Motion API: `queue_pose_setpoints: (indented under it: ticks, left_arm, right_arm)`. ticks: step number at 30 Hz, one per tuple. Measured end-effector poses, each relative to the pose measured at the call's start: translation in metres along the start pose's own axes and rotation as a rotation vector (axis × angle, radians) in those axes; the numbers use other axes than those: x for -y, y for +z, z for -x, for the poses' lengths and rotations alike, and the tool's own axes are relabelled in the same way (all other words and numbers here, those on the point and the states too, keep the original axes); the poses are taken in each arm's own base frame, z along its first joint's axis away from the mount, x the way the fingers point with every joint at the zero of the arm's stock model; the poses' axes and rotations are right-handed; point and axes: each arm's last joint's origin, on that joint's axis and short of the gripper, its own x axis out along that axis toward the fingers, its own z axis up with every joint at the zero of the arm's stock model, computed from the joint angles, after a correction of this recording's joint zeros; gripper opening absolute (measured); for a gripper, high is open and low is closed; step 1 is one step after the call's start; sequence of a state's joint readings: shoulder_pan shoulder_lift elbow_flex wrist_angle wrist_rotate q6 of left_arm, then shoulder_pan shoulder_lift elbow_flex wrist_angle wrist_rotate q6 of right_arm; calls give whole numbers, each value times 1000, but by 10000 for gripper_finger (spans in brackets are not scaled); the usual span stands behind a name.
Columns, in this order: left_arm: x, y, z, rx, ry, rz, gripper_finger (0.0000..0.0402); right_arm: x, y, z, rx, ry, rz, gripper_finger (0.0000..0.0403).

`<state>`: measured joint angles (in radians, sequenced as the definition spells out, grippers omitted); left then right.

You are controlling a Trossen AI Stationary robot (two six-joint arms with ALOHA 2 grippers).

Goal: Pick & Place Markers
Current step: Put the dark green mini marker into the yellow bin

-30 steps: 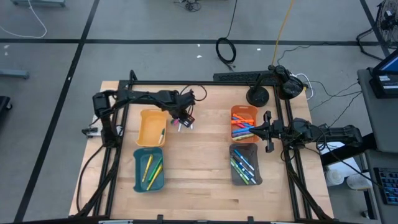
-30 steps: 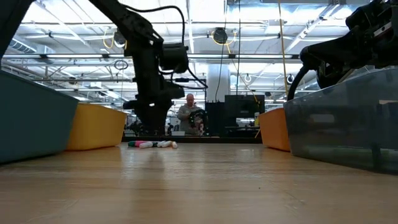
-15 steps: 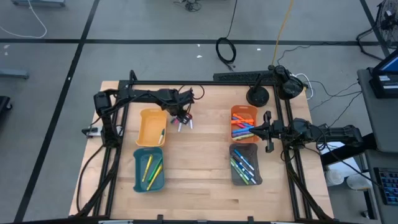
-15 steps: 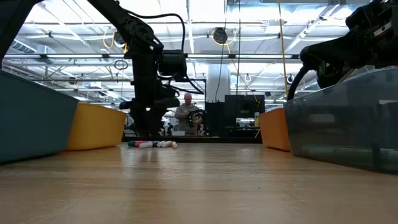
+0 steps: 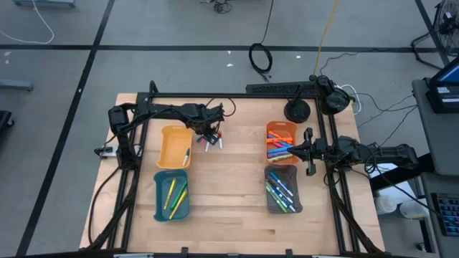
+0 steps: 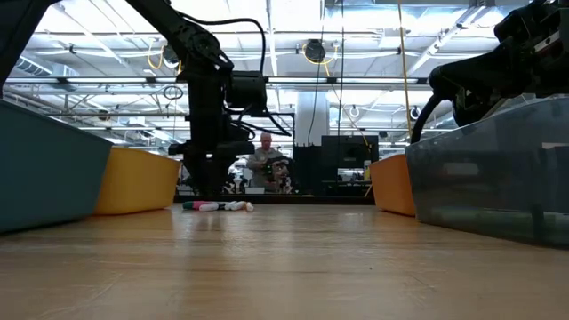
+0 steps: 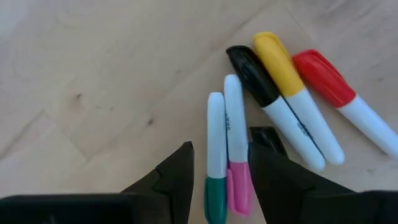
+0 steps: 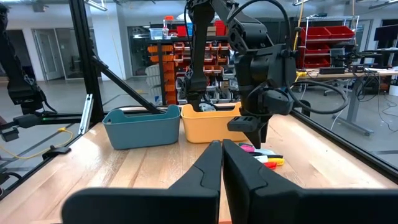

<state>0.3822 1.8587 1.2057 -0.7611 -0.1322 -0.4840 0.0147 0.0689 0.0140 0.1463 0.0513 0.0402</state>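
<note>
Several loose markers lie flat on the wooden table, right of the yellow tray. My left gripper points down over them, open. Its fingers stand on either side of a green-capped marker and a pink-capped marker, which lie side by side. Whether the fingers touch them, I cannot tell. Black-capped, yellow-capped and red-capped markers lie just beyond. My right gripper waits shut and level at the table's right, its tip over the orange tray's edge.
A teal tray with markers sits near of the yellow one. An orange tray and a grey tray, both holding markers, stand at the right. A black frame rails the table. A person shows far behind in the low view.
My left gripper has tipped a little and swung slightly toward the yellow tray, staying low over the loose markers. Its finger gap looks the same. The markers have kept still.
</note>
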Motion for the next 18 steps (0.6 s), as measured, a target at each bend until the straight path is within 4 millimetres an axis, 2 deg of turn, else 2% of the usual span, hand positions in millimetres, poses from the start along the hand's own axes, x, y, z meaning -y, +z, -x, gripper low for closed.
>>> queue_pose_setpoints:
  ticks: [18]
  left_arm:
    - [-2,-7,-7,-16,27,15,156]
  right_arm:
    - [0,0,0,0,0,0,4]
